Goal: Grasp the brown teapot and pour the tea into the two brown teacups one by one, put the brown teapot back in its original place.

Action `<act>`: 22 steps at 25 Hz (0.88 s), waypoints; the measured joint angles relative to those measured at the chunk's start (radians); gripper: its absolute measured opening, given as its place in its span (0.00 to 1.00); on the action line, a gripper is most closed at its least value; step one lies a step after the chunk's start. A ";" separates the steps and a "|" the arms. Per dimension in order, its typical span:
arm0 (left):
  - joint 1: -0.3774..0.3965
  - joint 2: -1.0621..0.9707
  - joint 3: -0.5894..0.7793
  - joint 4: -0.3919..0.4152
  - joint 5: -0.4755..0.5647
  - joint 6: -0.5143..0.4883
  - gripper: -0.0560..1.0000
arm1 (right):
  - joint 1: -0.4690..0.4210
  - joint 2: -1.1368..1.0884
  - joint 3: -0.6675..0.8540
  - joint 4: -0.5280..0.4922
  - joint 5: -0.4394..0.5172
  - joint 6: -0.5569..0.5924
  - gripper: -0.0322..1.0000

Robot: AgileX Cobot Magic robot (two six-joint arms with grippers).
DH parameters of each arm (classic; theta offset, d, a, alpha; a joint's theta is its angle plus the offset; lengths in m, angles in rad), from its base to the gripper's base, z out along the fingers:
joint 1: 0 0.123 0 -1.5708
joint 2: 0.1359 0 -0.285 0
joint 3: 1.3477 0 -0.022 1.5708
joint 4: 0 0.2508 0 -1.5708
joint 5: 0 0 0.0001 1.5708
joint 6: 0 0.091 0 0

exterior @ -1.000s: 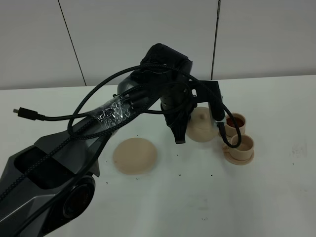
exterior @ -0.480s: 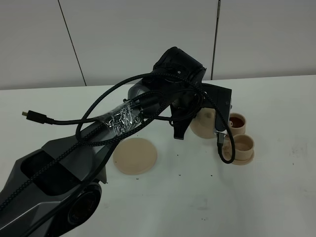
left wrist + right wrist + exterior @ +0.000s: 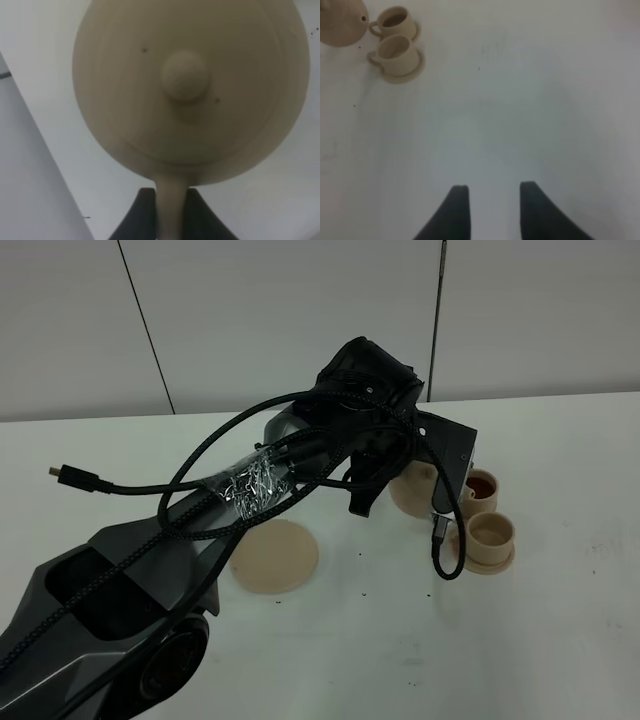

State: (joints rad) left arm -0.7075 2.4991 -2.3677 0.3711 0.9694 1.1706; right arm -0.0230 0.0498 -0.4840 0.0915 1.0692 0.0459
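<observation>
Brown teapot (image 3: 185,85) handle inside left pincer (image 3: 169,195)

Left gripper (image 3: 170,206) carried brown teapot (image 3: 409,492) rightward, closer to far teacup (image 3: 481,485).

Smooth matte teapot (image 3: 190,90), seemingly ceramic; cups (image 3: 395,52) alike; tabletop (image 3: 545,100) smooth, matte.
</observation>
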 joint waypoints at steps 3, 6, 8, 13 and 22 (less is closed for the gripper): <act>-0.021 0.000 0.000 0.032 -0.008 0.041 0.21 | 0.000 0.000 0.000 0.000 0.000 0.000 0.26; -0.042 0.000 0.000 0.068 -0.024 0.060 0.21 | 0.000 0.000 0.000 0.000 0.000 0.000 0.26; -0.046 0.000 0.000 0.081 -0.030 0.071 0.21 | 0.000 0.000 0.000 0.000 0.000 0.000 0.26; -0.047 0.000 0.000 0.103 -0.034 0.119 0.21 | 0.000 0.000 0.000 0.000 0.000 0.000 0.26; -0.064 0.000 0.000 0.161 -0.044 0.165 0.21 | 0.000 0.000 0.000 0.000 0.000 0.000 0.26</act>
State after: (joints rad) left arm -0.7715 2.4991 -2.3677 0.5320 0.9253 1.3353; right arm -0.0230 0.0498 -0.4840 0.0915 1.0692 0.0459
